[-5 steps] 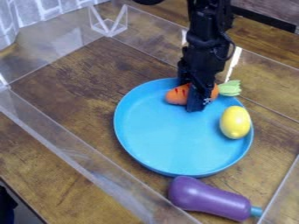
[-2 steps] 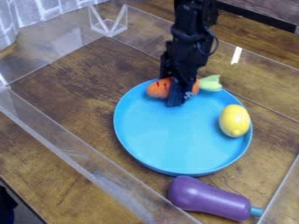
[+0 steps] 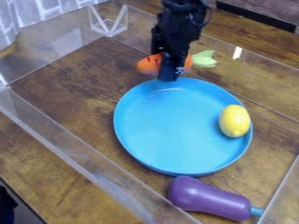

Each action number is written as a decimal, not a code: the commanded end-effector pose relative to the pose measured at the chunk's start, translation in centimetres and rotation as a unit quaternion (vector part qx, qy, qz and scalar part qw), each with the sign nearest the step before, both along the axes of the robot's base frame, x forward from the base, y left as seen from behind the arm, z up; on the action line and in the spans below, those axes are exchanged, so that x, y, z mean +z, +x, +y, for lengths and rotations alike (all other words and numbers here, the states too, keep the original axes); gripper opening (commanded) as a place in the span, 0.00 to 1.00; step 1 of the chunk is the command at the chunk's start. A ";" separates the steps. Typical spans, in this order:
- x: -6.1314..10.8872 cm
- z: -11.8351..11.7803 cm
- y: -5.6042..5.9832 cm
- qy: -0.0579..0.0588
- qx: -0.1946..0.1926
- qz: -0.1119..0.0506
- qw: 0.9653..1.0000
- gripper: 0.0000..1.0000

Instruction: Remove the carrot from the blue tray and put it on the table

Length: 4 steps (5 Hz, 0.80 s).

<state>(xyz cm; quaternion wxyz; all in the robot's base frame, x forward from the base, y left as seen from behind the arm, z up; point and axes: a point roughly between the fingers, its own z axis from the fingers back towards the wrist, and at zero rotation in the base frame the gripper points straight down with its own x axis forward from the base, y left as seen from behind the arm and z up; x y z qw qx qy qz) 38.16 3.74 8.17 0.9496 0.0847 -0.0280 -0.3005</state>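
Note:
My black gripper hangs pointing down over the far rim of the blue tray, shut on the carrot. The carrot's orange body sticks out to the left of the fingers and its green top to the right. It is lifted clear of the tray and hangs above the dark wood table just behind the rim.
A yellow lemon lies on the tray's right side. A purple eggplant rests on the table in front of the tray. Clear acrylic walls run along the left and front, with a clear box at the back.
The gripper has risen and moved back-left with the carrot, carrying it from inside the tray's far edge to above the table beyond the rim.

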 end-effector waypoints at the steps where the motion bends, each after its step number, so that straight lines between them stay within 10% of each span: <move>1: 4.4 1.6 -0.1 0.016 0.005 -0.049 0.999 0.00; 4: 4.5 4.6 -2.4 0.034 0.013 -0.032 0.999 0.00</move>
